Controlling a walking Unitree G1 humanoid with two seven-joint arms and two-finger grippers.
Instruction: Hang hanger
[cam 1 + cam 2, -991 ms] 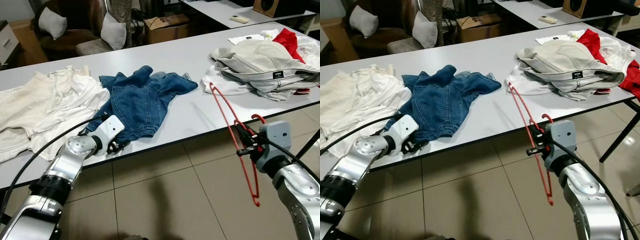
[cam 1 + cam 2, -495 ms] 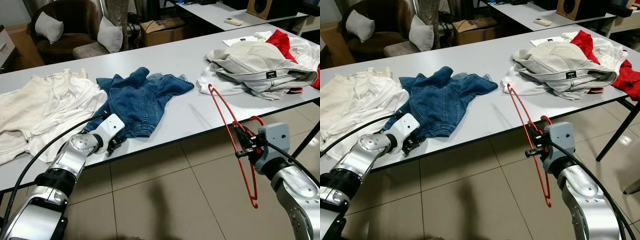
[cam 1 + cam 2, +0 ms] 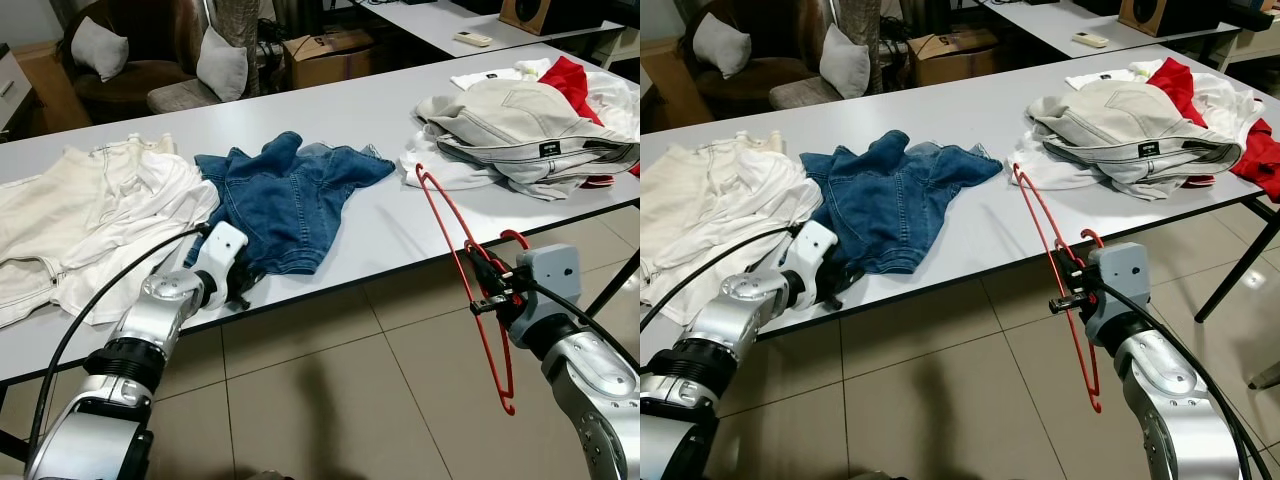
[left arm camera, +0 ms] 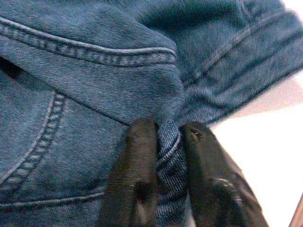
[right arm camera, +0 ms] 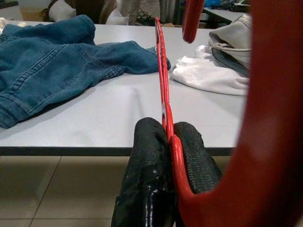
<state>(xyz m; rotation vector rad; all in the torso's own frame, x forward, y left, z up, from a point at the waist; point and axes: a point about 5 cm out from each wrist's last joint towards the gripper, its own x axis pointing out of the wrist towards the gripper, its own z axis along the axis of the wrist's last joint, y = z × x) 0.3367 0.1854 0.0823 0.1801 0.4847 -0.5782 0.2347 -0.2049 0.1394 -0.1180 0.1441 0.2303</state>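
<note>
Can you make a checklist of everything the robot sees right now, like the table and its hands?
Surface: grey table, tiled floor below.
Job's things: red hanger; blue denim garment on the table.
Clutter: cream clothes at left, pile of clothes at right.
Grippers: left gripper pinches the denim hem; right gripper clamps the hanger.
Cables: black cable along the left arm.
Surroundings: armchair with cushions, cardboard box.

A: Head cams sit high, looking fwd + down over the grey table point(image 3: 400, 225) edge and tiled floor point(image 3: 330, 400). Both eyes share basically the whole scene, right one slightly shifted.

B: Left wrist cam's super close on the denim jacket point(image 4: 94, 71); right wrist looks low across the tabletop, sharing it.
</note>
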